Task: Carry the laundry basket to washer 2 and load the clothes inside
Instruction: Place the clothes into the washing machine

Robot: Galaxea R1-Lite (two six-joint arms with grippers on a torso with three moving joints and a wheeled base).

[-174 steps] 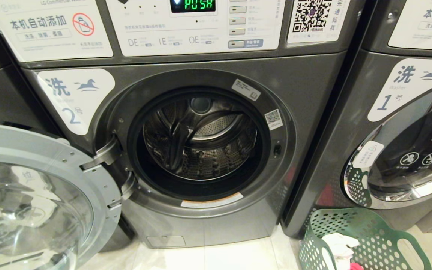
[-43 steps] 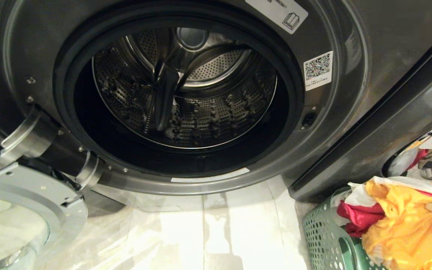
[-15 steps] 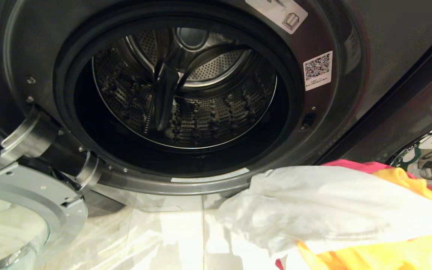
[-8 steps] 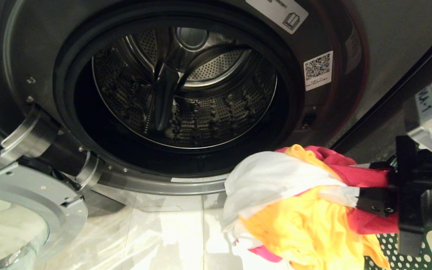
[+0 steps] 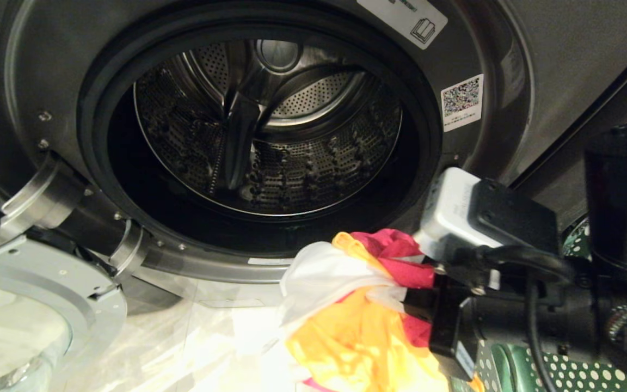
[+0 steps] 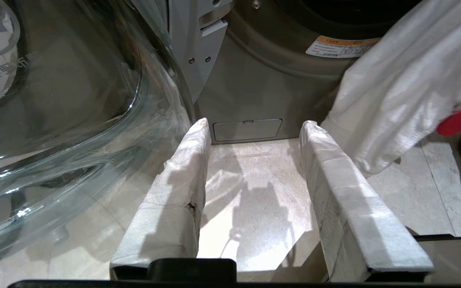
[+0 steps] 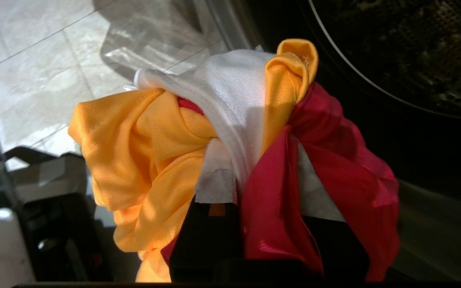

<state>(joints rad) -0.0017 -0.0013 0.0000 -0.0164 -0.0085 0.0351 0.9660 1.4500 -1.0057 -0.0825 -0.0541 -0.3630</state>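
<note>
The right gripper is clenched on the clothes, a bunched wad of white, yellow-orange and pinkish-red cloth. It holds the bundle out in the air just below and in front of the lower right rim of the open mouth of washer 2, clear of the drum. The white garment faces the washer, the yellow one hangs lowest, and the red one is pinched nearest the fingers.

The drum behind the black door seal looks bare, only its perforated steel wall showing. The washer's glass door is swung wide open, away from the clothes.

The laundry basket sits on the pale tiled floor under the right arm, to the right of the washer's mouth; only a strip of its holed green wall shows.

The left gripper hangs low before the washer's base panel, beside the open door, its taped fingers spread apart and holding nothing.
</note>
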